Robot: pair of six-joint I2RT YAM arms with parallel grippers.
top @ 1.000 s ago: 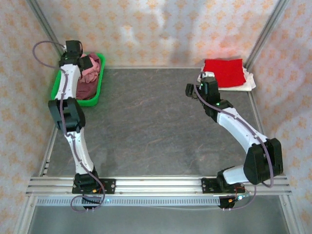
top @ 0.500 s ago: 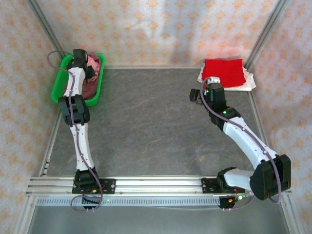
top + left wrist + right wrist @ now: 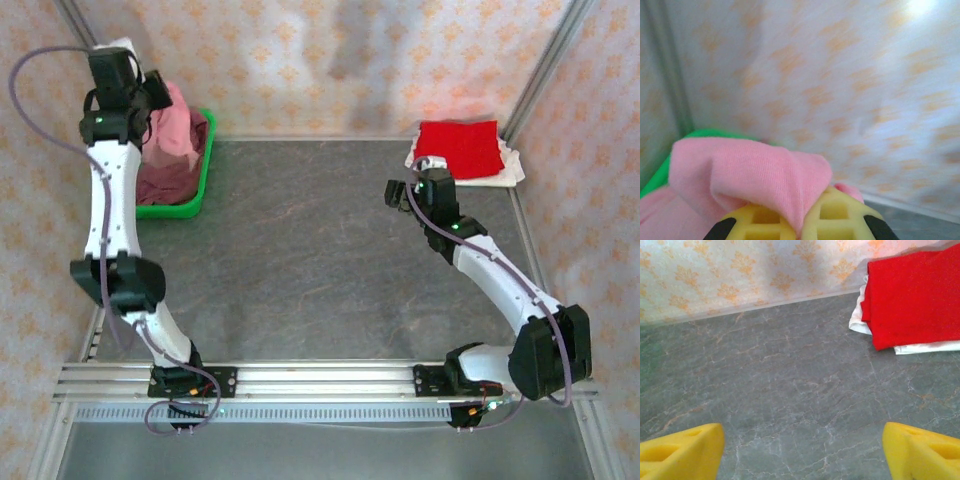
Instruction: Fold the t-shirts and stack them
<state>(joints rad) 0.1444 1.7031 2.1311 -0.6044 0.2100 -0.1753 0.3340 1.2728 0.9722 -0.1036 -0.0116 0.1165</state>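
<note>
Top external: left gripper [image 3: 152,88] clamps pink shirt [image 3: 178,125], eleven o'clock.
Shirt dangles over basket [image 3: 170,210]; right gripper [image 3: 398,190], spread wide, two o'clock.

- Top view: bright, even light; faint grey shadow on back wall [image 3: 345,50], upper middle.
- Left wrist: patterned wall [image 3: 850,90] blurred, glare upper right; pink t-shirt [image 3: 750,170] crisp.
- Right wrist: bench [image 3: 800,390] sharp, evenly lit.

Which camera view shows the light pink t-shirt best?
The top external view: the light pink t-shirt hangs from the left tool over the green basket. The left wrist view gives a close-up of one fold pinched between its fingers.
</note>
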